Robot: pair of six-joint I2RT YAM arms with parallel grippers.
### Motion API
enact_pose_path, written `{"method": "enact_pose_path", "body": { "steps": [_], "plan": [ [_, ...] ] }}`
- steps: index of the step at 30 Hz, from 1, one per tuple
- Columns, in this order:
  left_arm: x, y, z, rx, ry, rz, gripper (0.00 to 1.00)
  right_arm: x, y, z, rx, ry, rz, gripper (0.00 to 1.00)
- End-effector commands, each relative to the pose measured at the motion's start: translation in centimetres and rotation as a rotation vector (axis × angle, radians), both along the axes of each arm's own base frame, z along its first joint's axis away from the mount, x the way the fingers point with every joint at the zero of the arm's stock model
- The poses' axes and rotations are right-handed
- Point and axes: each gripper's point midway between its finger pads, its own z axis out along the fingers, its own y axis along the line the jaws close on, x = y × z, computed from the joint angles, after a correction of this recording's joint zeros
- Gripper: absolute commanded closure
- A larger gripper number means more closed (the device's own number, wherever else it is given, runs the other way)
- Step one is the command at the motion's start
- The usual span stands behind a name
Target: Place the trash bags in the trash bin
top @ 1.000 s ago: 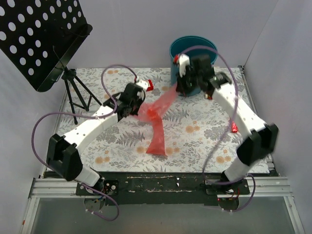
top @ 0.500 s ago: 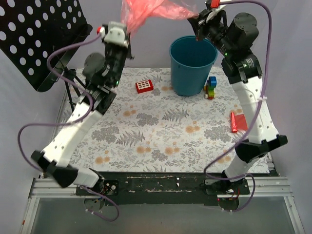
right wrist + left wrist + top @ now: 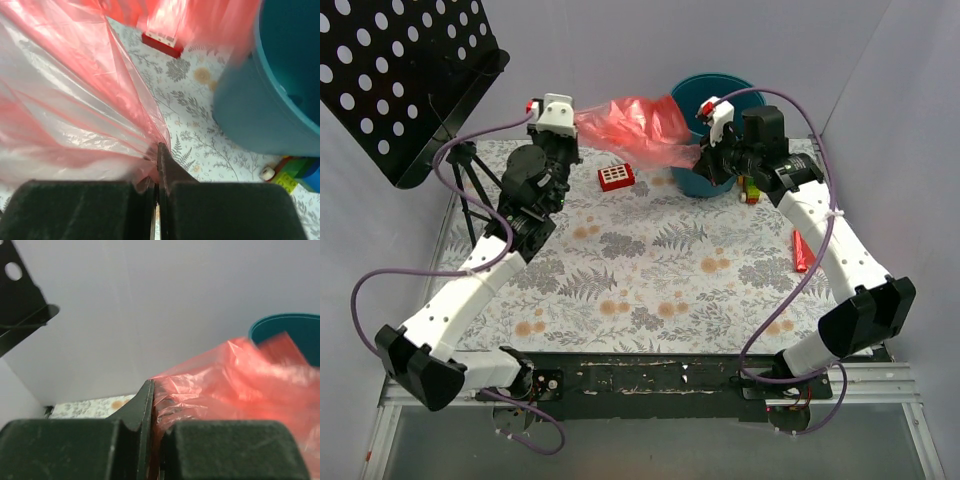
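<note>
A red trash bag (image 3: 640, 128) is held up in the air at the upper middle of the frame. One end is pinched tight by the left gripper (image 3: 572, 124), the other by the right gripper (image 3: 704, 152). The bag is stretched just left of the teal trash bin (image 3: 692, 182), not inside it. A small red block (image 3: 616, 177) is seen below the bag on the table (image 3: 650, 280).

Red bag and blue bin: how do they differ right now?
The trash bag is translucent red-pink, the trash bin opaque teal. The bag is crinkled and floppy; the bin keeps a firm round shape. The bag hangs in the air, pinched by the left hand and the right hand; the bin stands upright on the table. Both look like plastic.
</note>
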Motion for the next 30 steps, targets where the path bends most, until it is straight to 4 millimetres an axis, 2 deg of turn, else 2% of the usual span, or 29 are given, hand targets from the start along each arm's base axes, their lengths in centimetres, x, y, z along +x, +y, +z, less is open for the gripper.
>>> {"method": "enact_pose_path", "body": {
  "steps": [1,3,5,6,8,10,11,12,14,17,21,24,25,27,29,30],
  "plan": [
    [-4.3,3.0,0.7,-0.056,0.019,-0.012,1.0,-4.2,0.8,8.0,0.108,-0.114,0.132,0.99],
    [-5.6,1.4,-2.3,-0.016,0.128,-0.126,1.0,-5.5,0.9,6.3,0.129,-0.038,0.139,0.99],
    [-6.6,1.5,-6.1,0.025,0.245,-0.142,1.0,-6.2,0.2,3.4,0.11,0.028,0.107,0.99],
    [-6.7,2.4,-8.6,0.083,0.306,-0.106,1.0,-6.0,-0.8,2.0,0.069,0.049,0.053,0.99],
    [-6.9,6.6,-13.0,0.182,0.374,0.101,1.0,-4.7,-4.6,-1.2,0.007,0.124,-0.076,0.99],
    [-7.9,8.6,-15.0,0.231,0.388,0.154,1.0,-3.9,-7.8,-3.7,0.022,0.227,-0.157,0.99],
    [-8.5,8.5,-15.6,0.244,0.405,0.13,1.0,-3.7,-8.9,-4.7,0.014,0.277,-0.197,0.99],
    [-8.8,8.4,-15.5,0.232,0.411,0.114,1.0,-3.4,-9.8,-5.3,0.001,0.303,-0.235,0.99],
    [-8.6,8.6,-15.6,0.201,0.433,0.144,1.0,-2.8,-10.3,-5.6,-0.014,0.31,-0.261,0.99],
    [-7.6,8.1,-15.7,0.166,0.441,0.16,1.0,-2.6,-9.2,-4.9,0.026,0.297,-0.209,0.99],
    [-6.0,5.5,-15.1,0.124,0.436,0.075,1.0,-2.6,-5.8,-3.4,0.072,0.296,-0.081,0.99],
    [-3.8,3.6,-12.8,0.101,0.417,0.044,1.0,-2.2,-1.5,0.0,0.116,0.218,0.056,0.99],
    [-2.7,3.0,-12.1,0.108,0.41,0.042,1.0,-1.8,0.0,1.7,0.135,0.177,0.104,0.99],
    [0.2,1.8,-11.4,0.127,0.404,0.052,1.0,0.7,2.2,4.3,0.145,0.077,0.123,0.99],
    [4.1,0.7,-11.8,0.168,0.452,0.082,1.0,6.2,2.8,6.3,0.138,-0.049,0.039,0.99],
    [6.6,0.1,-12.0,0.176,0.49,0.093,1.0,8.7,3.0,8.4,0.144,-0.121,0.0,0.99]
  ]
}}
